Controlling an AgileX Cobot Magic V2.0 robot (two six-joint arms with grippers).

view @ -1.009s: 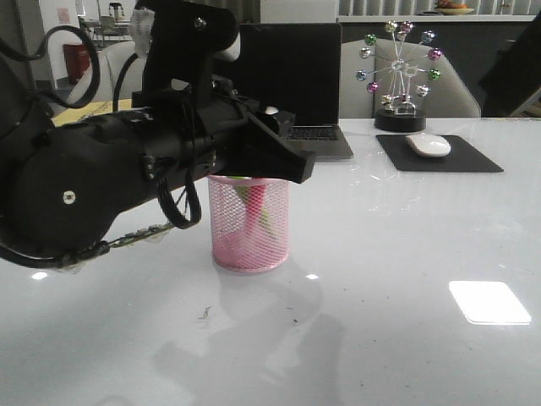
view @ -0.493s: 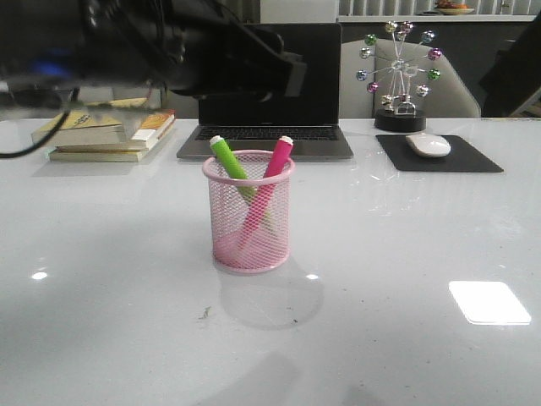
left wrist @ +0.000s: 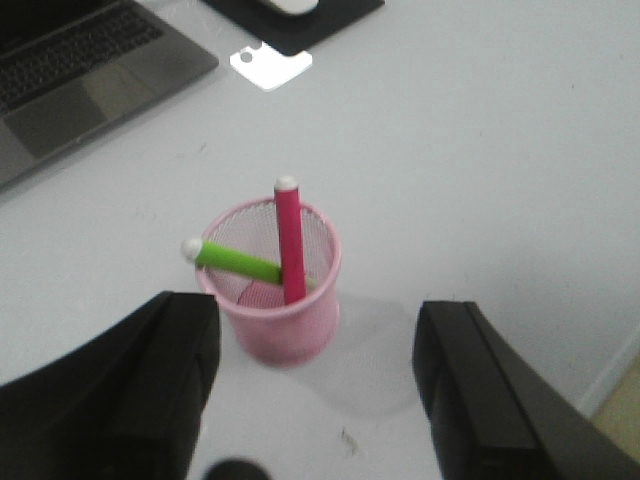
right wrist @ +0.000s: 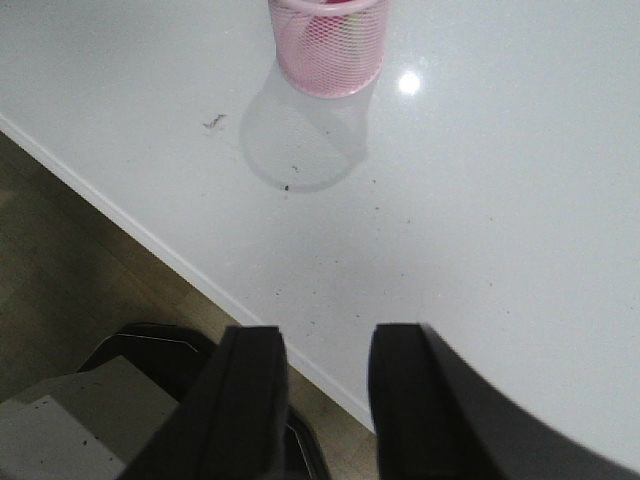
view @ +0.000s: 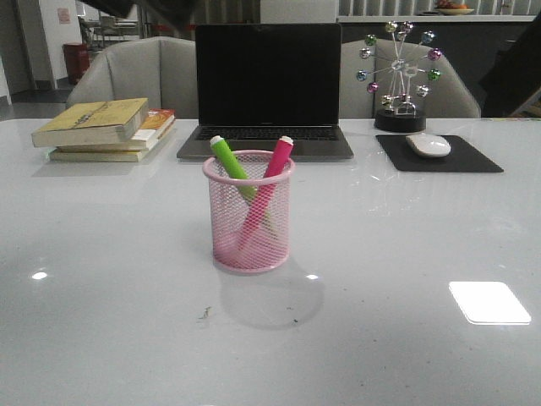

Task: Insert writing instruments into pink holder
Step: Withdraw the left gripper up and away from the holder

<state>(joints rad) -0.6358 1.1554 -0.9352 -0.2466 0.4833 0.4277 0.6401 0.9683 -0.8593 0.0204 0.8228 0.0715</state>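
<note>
Both markers, green (view: 230, 164) and pink (view: 272, 172), are seen crossed inside the holder (view: 248, 228). The left pincer (left wrist: 315, 385) hangs above it, wide open and empty; the right pincer (right wrist: 325, 385) is narrowly parted, empty.

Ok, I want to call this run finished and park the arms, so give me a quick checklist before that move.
1. Green marker in the pink cup: ok.
2. Pink marker in the cup: ok.
3. Cup upright on the table: ok.
4. Left tool open, holding nothing: ok.
5. Right tool empty, away from the cup: ok.
6. Any further markers lying outside these views: cannot tell.
</note>
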